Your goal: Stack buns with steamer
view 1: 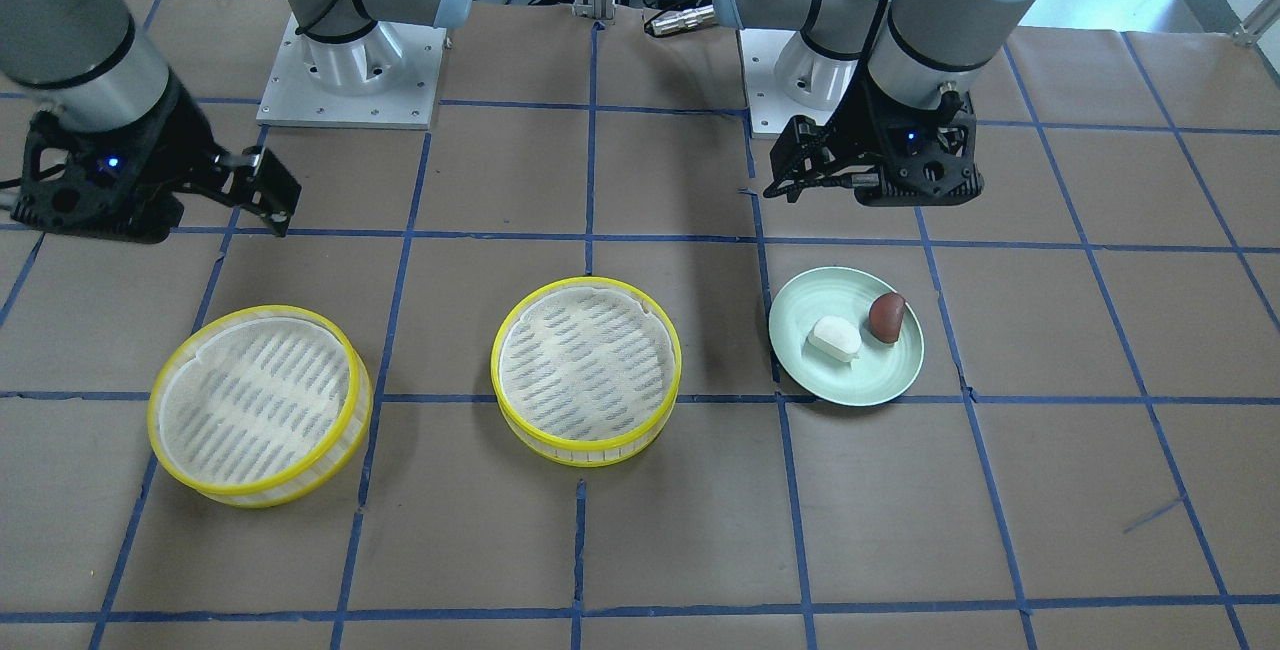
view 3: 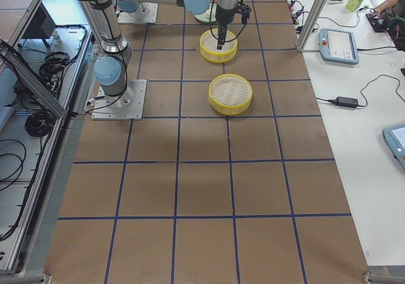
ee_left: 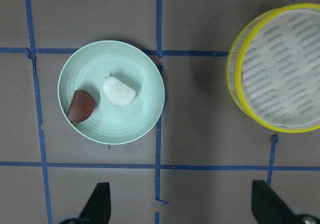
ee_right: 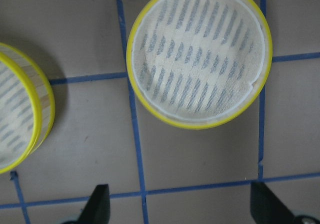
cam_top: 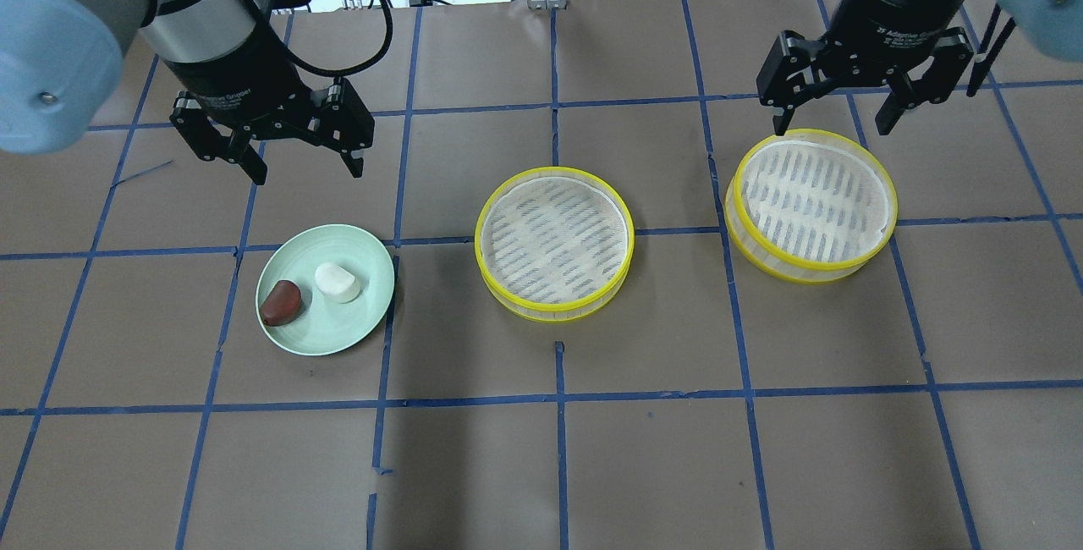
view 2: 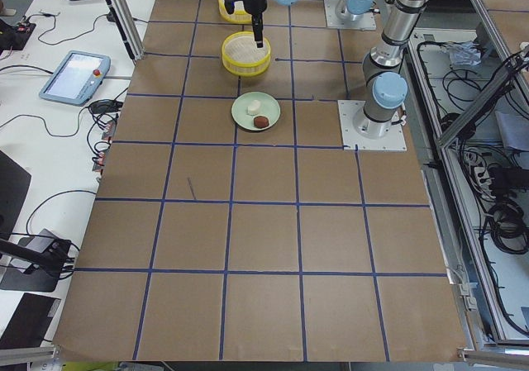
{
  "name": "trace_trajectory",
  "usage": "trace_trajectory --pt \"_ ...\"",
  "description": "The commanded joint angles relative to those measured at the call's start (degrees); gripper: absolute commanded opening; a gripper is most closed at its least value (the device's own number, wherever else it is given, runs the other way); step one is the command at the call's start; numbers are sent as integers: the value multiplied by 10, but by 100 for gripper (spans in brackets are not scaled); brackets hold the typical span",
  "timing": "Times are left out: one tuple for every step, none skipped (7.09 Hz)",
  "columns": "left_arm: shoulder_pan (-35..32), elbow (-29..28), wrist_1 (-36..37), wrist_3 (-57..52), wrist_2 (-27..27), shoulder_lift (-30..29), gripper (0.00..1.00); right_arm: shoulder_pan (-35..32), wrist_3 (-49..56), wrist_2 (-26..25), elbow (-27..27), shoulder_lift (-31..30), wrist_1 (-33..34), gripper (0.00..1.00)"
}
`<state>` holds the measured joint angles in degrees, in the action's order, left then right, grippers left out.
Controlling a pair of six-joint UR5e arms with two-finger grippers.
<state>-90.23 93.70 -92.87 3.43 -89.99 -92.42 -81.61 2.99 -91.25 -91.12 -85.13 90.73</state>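
A white oblong bun (cam_top: 338, 282) and a reddish-brown bun (cam_top: 281, 303) lie side by side on a pale green plate (cam_top: 338, 332). Two yellow-rimmed steamer tiers with striped liners stand apart, one at mid-table (cam_top: 554, 241) and one to its right (cam_top: 812, 203); both hold nothing but the liner. My left gripper (cam_top: 306, 169) is open and empty, hovering on the robot-base side of the plate. My right gripper (cam_top: 833, 123) is open and empty, hovering over the base-side rim of the right tier. The left wrist view shows both buns (ee_left: 119, 91) (ee_left: 80, 106) and the middle tier (ee_left: 280, 74).
The table is brown paper with a blue tape grid (cam_top: 558, 398). Both robot bases (view 1: 350, 80) stand at the back edge in the front-facing view. A table with tablets and cables (view 3: 342, 43) runs along one side.
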Motion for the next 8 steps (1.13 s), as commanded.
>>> trace_trajectory --pt "12 22 36 3 -4 -88 100 58 70 -1 -48 68 125 99" --pt "15 27 54 -6 -4 -113 100 73 96 -4 -50 101 172 99" --pt "18 48 100 -9 -4 -132 100 101 129 -19 -51 125 194 97" --pt "31 89 171 -11 -14 -164 100 122 160 -21 -66 151 222 95" --pt "51 137 258 -16 -52 -186 99 124 161 -22 -90 159 256 95" --pt "55 166 298 -37 -54 -188 98 124 161 -23 -117 167 300 95" --pt "55 168 299 -38 -52 -189 85 124 163 -23 -133 178 330 94" --pt "55 169 298 -38 -48 -190 50 124 164 -28 -134 177 330 77"
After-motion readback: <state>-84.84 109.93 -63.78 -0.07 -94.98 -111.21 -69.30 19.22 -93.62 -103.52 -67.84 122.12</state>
